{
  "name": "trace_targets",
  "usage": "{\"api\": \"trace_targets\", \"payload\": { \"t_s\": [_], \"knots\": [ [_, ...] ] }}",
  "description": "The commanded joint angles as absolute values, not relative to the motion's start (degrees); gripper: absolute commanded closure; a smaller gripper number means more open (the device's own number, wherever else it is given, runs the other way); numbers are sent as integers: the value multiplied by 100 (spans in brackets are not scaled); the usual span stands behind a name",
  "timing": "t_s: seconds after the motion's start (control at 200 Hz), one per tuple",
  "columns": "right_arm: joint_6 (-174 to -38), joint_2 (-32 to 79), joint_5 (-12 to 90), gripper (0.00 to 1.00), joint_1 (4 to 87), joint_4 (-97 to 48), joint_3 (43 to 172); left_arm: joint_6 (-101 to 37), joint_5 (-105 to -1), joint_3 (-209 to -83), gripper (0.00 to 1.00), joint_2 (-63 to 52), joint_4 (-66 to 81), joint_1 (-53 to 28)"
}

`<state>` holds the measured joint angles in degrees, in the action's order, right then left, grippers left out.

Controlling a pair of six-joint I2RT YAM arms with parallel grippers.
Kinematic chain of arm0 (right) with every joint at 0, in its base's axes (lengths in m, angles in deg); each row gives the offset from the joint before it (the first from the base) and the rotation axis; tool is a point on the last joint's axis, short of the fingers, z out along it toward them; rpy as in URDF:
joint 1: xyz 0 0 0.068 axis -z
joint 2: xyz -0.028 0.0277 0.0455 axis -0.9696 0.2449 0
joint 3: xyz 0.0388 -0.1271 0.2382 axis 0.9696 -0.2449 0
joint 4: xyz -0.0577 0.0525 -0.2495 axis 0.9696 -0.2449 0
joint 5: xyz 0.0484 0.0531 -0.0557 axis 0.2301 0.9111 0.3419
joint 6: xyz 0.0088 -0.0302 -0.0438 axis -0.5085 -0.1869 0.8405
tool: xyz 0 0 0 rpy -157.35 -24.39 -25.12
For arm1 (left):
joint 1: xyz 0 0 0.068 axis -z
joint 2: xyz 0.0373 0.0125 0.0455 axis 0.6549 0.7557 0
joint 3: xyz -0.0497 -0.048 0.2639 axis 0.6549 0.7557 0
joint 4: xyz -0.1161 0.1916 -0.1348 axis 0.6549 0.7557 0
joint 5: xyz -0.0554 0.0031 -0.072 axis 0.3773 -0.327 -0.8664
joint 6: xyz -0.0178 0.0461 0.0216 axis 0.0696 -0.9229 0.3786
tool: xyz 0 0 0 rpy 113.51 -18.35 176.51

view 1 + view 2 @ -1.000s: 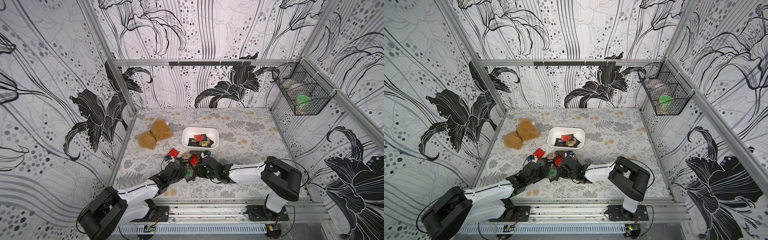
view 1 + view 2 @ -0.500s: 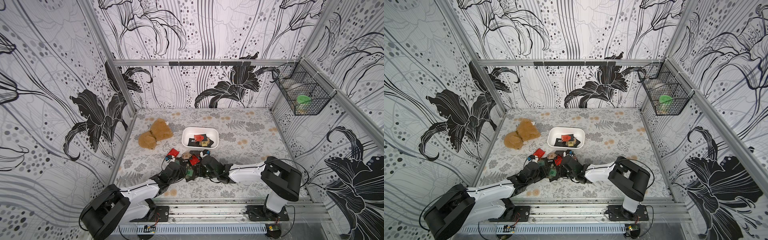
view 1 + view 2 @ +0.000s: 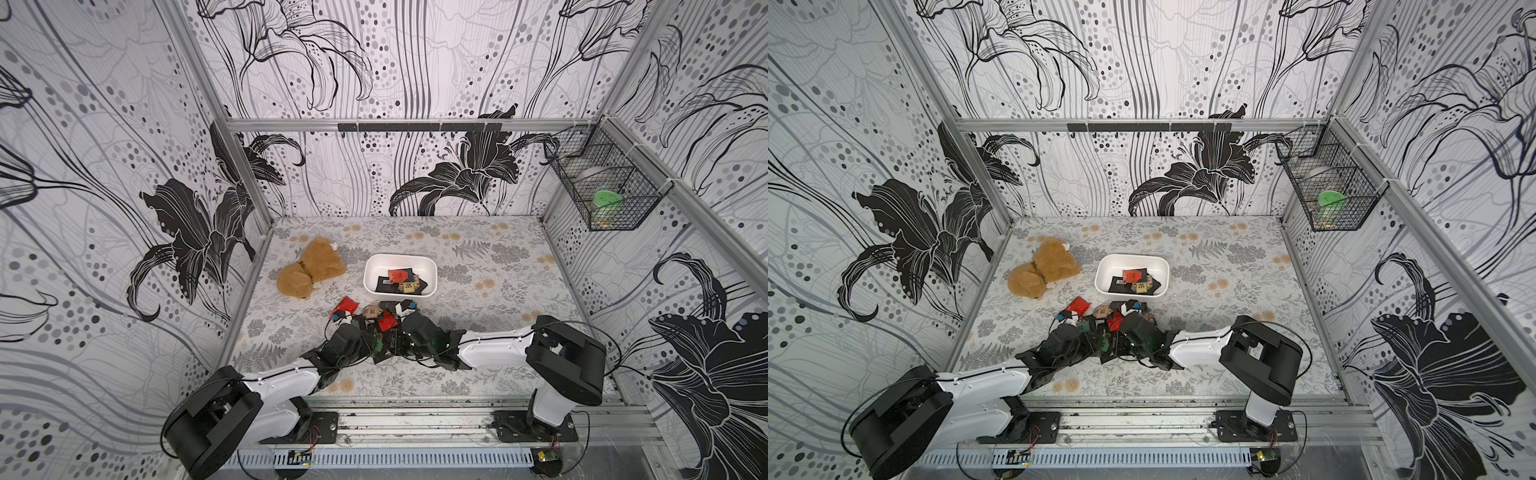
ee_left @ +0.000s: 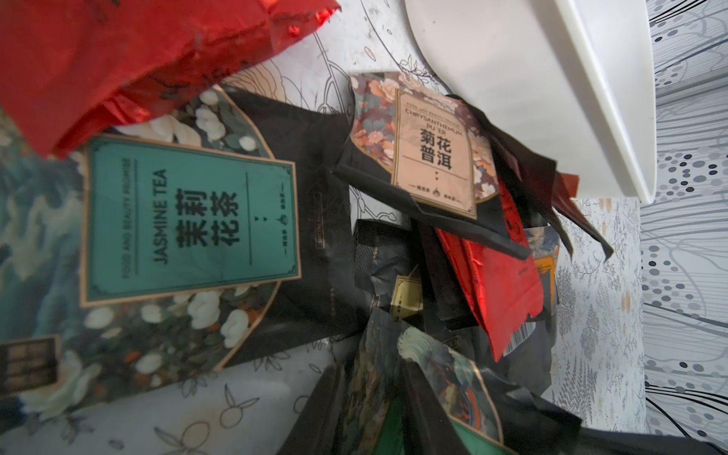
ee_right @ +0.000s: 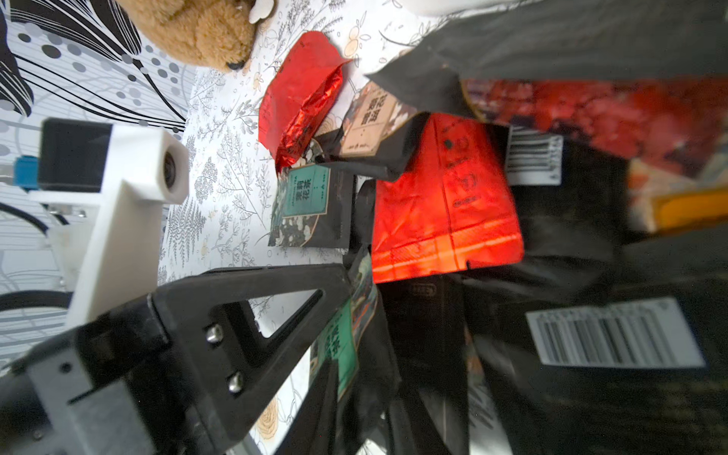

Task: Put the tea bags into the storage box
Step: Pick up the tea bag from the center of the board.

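A: Located tea bags [image 3: 384, 321]?
B: Yes. Found most heaped on table [image 3: 478, 249], just in front of storage box [image 3: 371, 270]; noted a few already inside. Found heap directly beneath left gripper [image 3: 374, 338] and right gripper [image 3: 402, 337], both low, reaching in from opposite sides.
A: Checked left jaws?
B: Cannot tell. In right wrist view, noted one finger [image 5: 275, 283] tip against green-labelled sachet [image 5: 340, 342] standing on edge; second finger hidden. Cannot separate clamped from merely touching.
A: Right jaws?
B: Cannot tell either. Unable to pick out fingers among blurred sachets; noted red sachet [image 5: 445, 197] close ahead of wrist camera.
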<state>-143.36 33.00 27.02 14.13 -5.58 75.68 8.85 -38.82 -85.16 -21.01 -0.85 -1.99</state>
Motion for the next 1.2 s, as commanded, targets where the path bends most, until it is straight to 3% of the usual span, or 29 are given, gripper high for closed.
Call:
{"api": "trace_targets", "payload": {
  "t_s": [0.0,0.415,0.741,0.921,1.196],
  "knots": [
    [-14250,3369,2737,74,1387,-469,7714,926,-3963,-8459,71,-2097,-108,-131],
    [-14283,3434,2719,75,1343,-614,7749,1019,-4059,-8473,71,-2378,-162,13],
    [-14132,2613,2293,94,1276,-1577,7514,915,-3428,-8672,70,-3154,864,15],
    [-13836,1610,1532,100,1272,-2453,7341,896,-2613,-8848,69,-3626,1731,25],
    [-12938,751,-715,100,1425,-3643,7928,939,-2804,-8705,64,-3720,1322,27]
  ]
}}
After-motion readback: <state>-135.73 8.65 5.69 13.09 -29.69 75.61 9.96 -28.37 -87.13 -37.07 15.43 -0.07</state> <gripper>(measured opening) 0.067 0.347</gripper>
